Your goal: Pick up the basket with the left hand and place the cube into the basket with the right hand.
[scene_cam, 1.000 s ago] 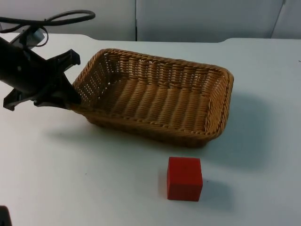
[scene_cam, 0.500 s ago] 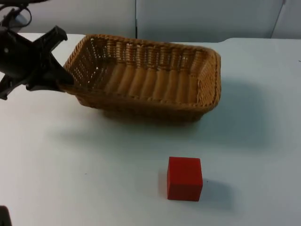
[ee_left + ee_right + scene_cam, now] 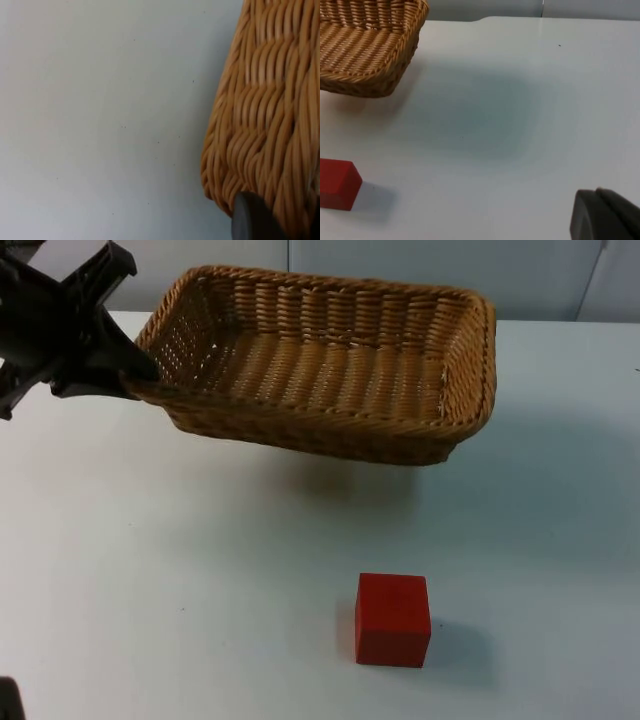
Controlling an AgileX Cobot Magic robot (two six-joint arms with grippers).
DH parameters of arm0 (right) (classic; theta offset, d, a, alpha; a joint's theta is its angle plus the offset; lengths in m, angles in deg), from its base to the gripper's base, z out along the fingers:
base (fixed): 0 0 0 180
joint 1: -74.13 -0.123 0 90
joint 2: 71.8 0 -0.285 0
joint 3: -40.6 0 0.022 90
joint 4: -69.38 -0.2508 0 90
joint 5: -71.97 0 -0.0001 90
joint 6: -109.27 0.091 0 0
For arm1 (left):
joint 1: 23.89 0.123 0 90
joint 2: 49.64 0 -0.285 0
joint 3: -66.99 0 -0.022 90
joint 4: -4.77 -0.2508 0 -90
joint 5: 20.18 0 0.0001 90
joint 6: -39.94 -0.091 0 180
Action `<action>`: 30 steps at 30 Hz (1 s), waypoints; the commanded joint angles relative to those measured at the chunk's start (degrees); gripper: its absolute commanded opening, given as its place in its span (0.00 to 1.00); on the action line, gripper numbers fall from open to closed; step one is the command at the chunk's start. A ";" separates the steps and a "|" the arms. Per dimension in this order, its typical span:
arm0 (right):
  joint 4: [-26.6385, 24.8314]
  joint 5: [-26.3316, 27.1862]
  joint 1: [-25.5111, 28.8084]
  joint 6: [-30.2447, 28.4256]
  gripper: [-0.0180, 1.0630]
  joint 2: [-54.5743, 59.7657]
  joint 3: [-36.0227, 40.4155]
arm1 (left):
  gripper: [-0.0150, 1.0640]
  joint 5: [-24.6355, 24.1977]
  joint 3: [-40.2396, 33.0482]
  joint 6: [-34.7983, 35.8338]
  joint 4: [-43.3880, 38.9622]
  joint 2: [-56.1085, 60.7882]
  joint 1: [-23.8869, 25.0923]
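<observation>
A woven wicker basket (image 3: 300, 430) hangs in the air above the table's far half and casts a shadow below it. My left gripper (image 3: 130, 375) is shut on the basket's left rim. In the left wrist view the basket's outer wall (image 3: 265, 115) sits right against a black fingertip (image 3: 252, 220). A red cube (image 3: 392, 620) rests on the white table, in front of the basket and apart from it. My right gripper (image 3: 602, 215) waits high over the table to the right of the cube (image 3: 337, 182), with the basket (image 3: 370, 50) farther off.
White table top (image 3: 200, 580) stretches around the cube. A grey partition wall (image 3: 400, 270) closes the far edge behind the basket.
The left gripper has raised the basket off the table. The cube has stayed in place.
</observation>
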 commanded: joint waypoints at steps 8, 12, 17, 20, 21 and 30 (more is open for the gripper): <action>-0.08 0.51 0.47 -0.41 0.01 -0.18 -0.01 | 0.01 -1.67 0.08 0.21 1.65 0.89 -0.10; -0.08 0.51 0.47 -0.41 0.01 -0.18 -0.01 | 0.01 -1.67 0.08 0.21 1.65 0.89 -0.10; -0.08 0.51 0.47 -0.41 0.01 -0.18 -0.01 | 0.01 -1.67 0.08 0.21 1.65 0.89 -0.10; -0.08 0.51 0.47 -0.41 0.01 -0.18 -0.01 | 0.01 -1.67 0.08 0.21 1.65 0.89 -0.10; -0.08 0.51 0.47 -0.41 0.01 -0.18 -0.01 | 0.01 -1.67 0.08 0.21 1.65 0.89 -0.10; -0.18 0.49 0.47 -0.41 0.01 -0.18 -0.01 | 0.01 -1.67 0.08 0.21 1.65 0.89 -0.10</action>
